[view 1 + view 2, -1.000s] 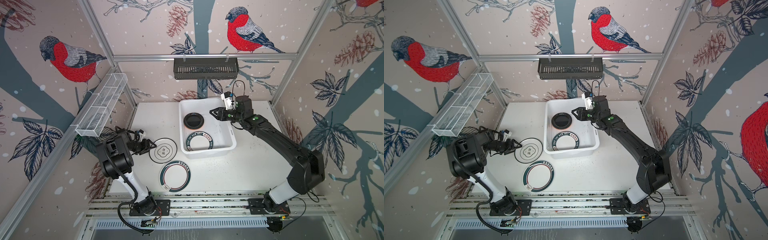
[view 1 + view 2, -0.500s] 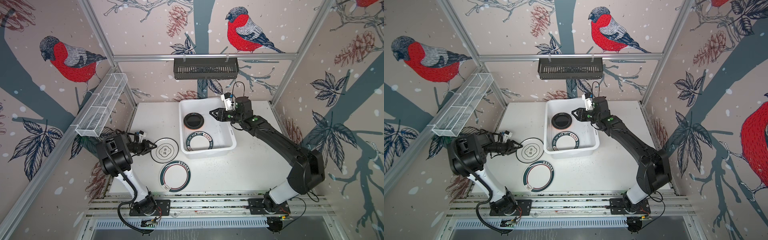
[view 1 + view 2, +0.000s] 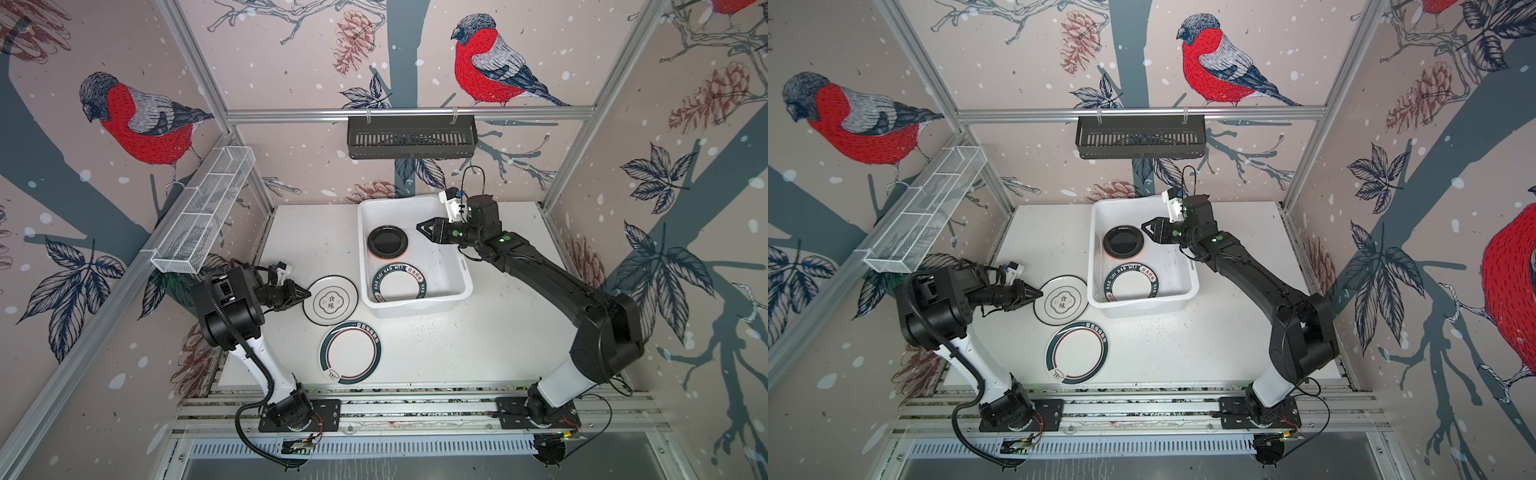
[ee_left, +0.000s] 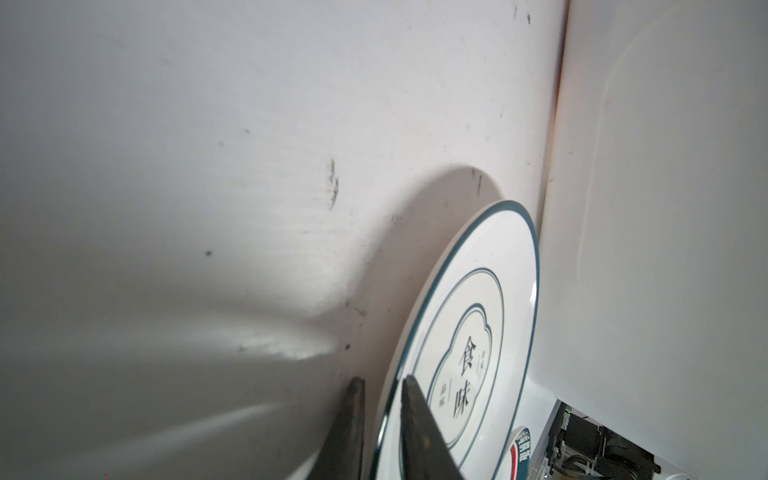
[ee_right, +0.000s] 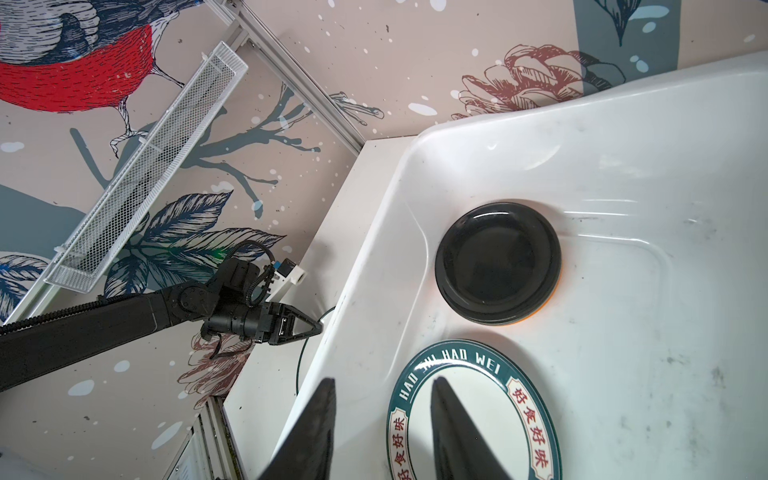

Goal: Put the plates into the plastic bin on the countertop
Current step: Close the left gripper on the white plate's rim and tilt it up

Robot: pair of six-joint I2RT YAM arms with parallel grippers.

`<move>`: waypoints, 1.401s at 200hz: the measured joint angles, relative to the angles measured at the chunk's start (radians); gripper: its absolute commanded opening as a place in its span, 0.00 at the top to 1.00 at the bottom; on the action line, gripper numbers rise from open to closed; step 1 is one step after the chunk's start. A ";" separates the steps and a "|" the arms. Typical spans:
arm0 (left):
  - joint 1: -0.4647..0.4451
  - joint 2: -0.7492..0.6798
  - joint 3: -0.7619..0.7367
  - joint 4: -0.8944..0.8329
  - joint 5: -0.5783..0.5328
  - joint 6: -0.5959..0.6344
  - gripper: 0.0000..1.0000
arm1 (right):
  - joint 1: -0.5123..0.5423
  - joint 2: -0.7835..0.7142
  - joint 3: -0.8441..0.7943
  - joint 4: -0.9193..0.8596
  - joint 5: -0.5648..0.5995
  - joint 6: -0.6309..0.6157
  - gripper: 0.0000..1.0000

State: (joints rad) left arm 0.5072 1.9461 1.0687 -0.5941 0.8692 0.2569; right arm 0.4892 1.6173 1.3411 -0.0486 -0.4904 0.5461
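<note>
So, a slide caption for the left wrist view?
Left gripper straddles the rim of the white plate, beside the plastic bin.

A robotics lab test cell: aluminium frame rails [image 3: 407,113] box in a white tabletop [image 3: 478,345], printed bird panels [image 3: 291,50] form the walls, and the left arm [image 3: 232,307] and right arm [image 3: 552,282] are bolted to slotted rails [image 3: 415,409] at the near edge.

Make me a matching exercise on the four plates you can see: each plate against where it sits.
Things:
1. black plate
2. HAO WEI plate
3. emblem plate
4. green-ringed plate

Places:
A. flat on the countertop, nearest the arm bases
B. in the plastic bin, far end
C. rim between the fingers of the left gripper
D. in the plastic bin, near end

Pairs: 1-B, 2-D, 3-C, 4-A
</note>
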 measured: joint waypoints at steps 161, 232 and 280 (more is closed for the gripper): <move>0.001 0.003 0.014 0.135 0.040 -0.100 0.86 | -0.005 0.020 -0.003 0.024 -0.011 0.007 0.61; 0.003 0.018 0.004 0.118 0.048 -0.065 0.73 | -0.005 0.020 -0.019 0.035 -0.017 0.014 0.61; 0.029 0.047 0.003 0.054 0.118 -0.001 0.69 | -0.005 0.009 -0.027 0.045 -0.018 0.027 0.61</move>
State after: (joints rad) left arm 0.5358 1.9926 1.0718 -0.5404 0.9871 0.2562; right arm 0.4843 1.6264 1.3144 -0.0036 -0.5083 0.5728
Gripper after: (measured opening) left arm 0.316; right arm 0.393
